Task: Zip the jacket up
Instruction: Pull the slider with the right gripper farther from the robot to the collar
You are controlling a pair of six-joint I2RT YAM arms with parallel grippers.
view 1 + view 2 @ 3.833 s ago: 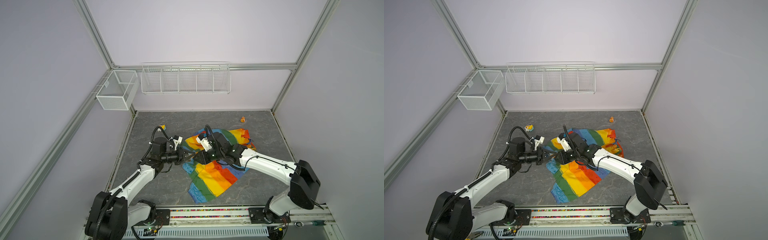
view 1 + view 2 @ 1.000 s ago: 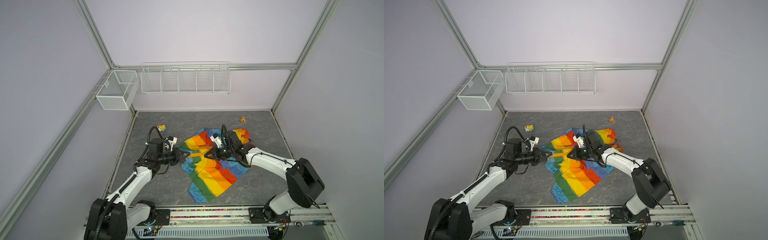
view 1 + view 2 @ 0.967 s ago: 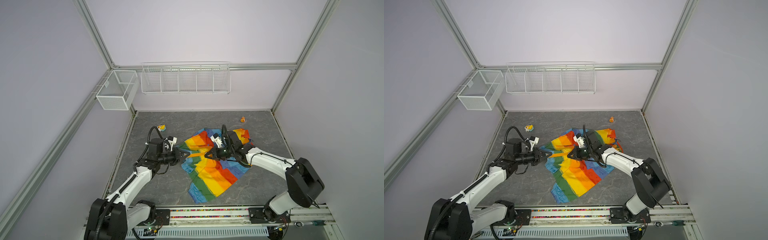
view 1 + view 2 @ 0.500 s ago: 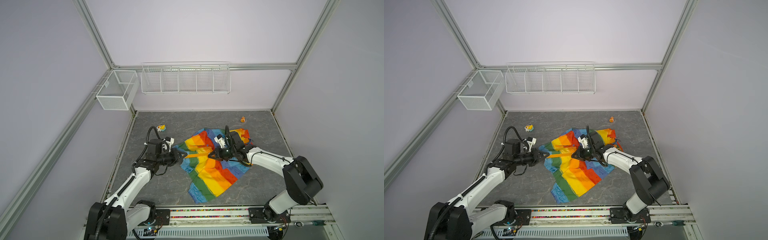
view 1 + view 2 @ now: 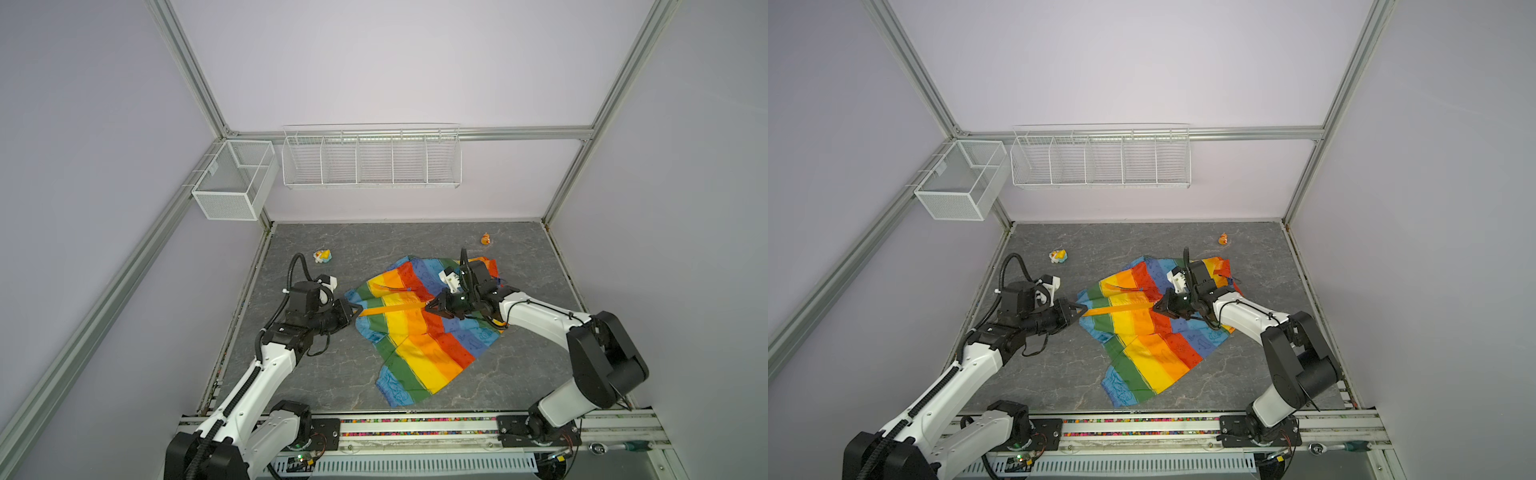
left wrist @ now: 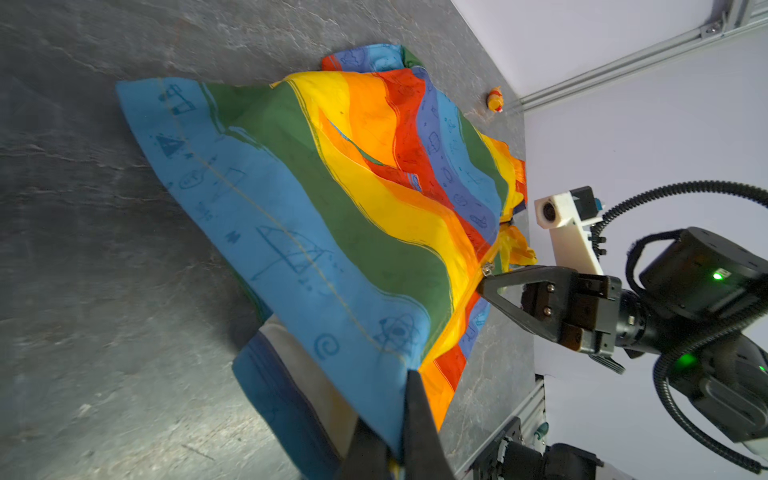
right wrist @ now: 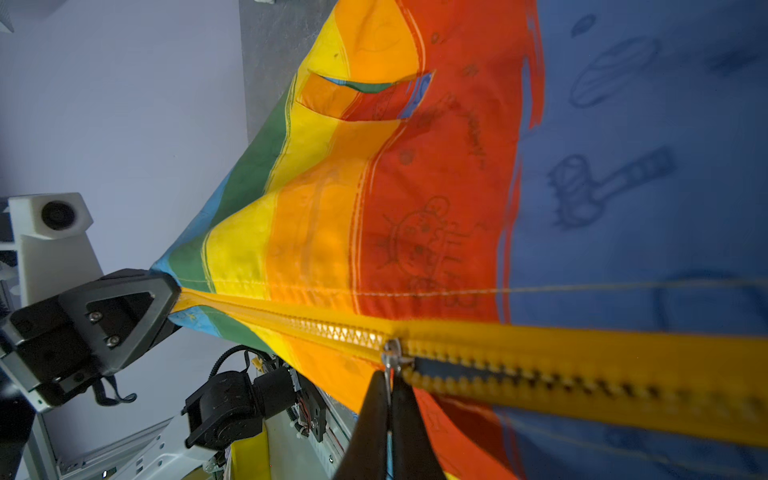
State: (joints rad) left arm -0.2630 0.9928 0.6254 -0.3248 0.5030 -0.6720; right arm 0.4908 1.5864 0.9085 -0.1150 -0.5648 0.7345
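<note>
The jacket (image 5: 419, 336) lies spread on the grey table (image 5: 332, 374), about midway between left and right. The left hand (image 5: 356, 310) is clamped on the hem end of the orange zipper band (image 5: 390, 311) at the jacket's left edge. The right hand (image 5: 430, 308), nearer the middle, pinches the zipper slider (image 7: 392, 349), and the band runs taut between them. Toward the left hand the teeth are meshed; beyond the slider they stand apart.

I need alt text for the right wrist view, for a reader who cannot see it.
The right tool pinches the zipper pull on the rainbow jacket, whose orange-yellow zipper band is stretched to the left tool. Its teeth are joined between pull and left tool, open beyond.
</note>
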